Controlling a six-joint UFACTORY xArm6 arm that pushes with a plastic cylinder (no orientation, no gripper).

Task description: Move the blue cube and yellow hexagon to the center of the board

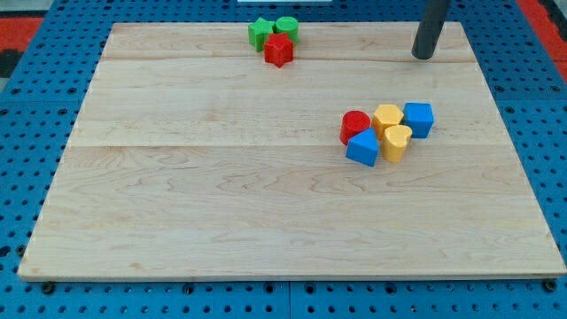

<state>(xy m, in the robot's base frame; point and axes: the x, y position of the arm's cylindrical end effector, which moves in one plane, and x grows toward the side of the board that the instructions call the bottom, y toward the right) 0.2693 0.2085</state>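
The blue cube (419,119) sits at the view's right of a tight cluster on the right half of the wooden board (221,204). The yellow hexagon (387,117) touches it on its left. A yellow heart-shaped block (396,142), a red cylinder (355,126) and a blue triangular block (361,148) make up the rest of the cluster. My tip (424,56) rests near the board's top right, well above the blue cube and apart from every block.
A green star-shaped block (260,33), a green cylinder (286,27) and a red star-shaped block (278,50) bunch together at the board's top edge. A blue pegboard (35,301) surrounds the board.
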